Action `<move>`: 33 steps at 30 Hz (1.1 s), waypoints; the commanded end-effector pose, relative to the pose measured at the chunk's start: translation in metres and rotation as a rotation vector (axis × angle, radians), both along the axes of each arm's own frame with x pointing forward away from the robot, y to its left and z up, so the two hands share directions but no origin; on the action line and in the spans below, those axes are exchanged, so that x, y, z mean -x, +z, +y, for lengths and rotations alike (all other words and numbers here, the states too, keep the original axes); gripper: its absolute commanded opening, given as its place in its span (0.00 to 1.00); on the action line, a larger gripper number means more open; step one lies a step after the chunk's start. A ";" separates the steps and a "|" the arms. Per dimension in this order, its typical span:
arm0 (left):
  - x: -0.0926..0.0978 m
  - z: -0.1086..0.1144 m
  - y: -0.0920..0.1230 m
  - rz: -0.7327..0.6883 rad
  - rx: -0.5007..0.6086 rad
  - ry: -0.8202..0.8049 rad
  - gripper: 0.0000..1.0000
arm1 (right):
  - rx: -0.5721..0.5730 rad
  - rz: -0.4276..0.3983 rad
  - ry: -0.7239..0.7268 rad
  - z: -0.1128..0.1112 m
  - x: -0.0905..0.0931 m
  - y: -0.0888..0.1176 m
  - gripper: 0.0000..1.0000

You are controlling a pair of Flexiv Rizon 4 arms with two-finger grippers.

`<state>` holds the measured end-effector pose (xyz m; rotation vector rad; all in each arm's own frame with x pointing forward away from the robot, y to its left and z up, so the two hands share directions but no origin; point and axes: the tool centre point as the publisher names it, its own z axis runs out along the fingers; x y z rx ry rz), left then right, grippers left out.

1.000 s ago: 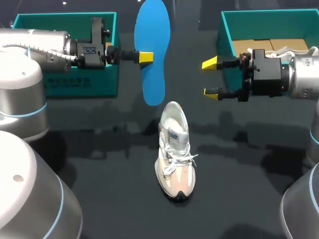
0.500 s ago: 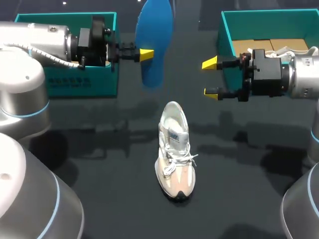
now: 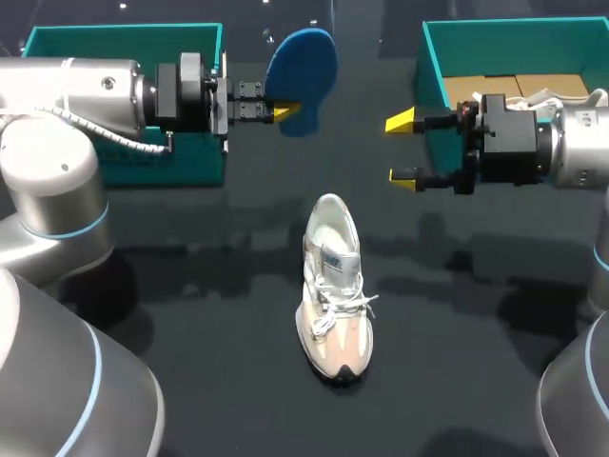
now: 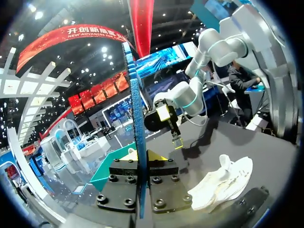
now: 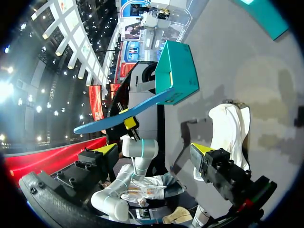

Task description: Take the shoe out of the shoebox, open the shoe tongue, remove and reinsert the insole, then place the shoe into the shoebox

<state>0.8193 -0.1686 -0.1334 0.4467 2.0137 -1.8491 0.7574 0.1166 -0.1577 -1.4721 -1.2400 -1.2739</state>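
A white and silver shoe stands on the black table, toe toward the front edge. The blue insole hangs above the table behind it, with my left gripper shut on its edge. In the left wrist view the insole stands edge-on between the yellow tips of the left gripper, with the shoe lying off to one side. My right gripper stands open and holds nothing, level with the insole and to its right. From the right wrist, the open gripper faces the insole and the shoe.
A teal shoebox part sits at the back left behind my left arm. Another teal box with brown packing inside sits at the back right behind my right arm. Bare black table surrounds the shoe.
My left arm has turned the insole from hanging flat and long to tipped away and foreshortened. The right arm and the shoe have not moved.
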 end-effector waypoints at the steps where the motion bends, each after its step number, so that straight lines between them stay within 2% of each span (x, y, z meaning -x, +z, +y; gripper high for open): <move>1: -0.002 -0.001 -0.007 -0.779 0.059 -0.117 0.00 | 0.004 0.001 -0.002 0.001 0.000 0.000 1.00; 10: -0.008 -0.003 -0.009 -0.938 0.048 -0.161 0.00 | 0.004 0.001 -0.002 0.001 0.000 0.000 1.00; 23: -0.020 -0.009 -0.011 -1.238 -0.047 -0.215 0.00 | 0.004 0.001 -0.002 0.001 0.000 0.000 1.00; 33: -0.015 -0.017 -0.011 -1.295 -0.091 -0.212 0.00 | 0.004 0.001 -0.002 0.001 0.000 0.000 1.00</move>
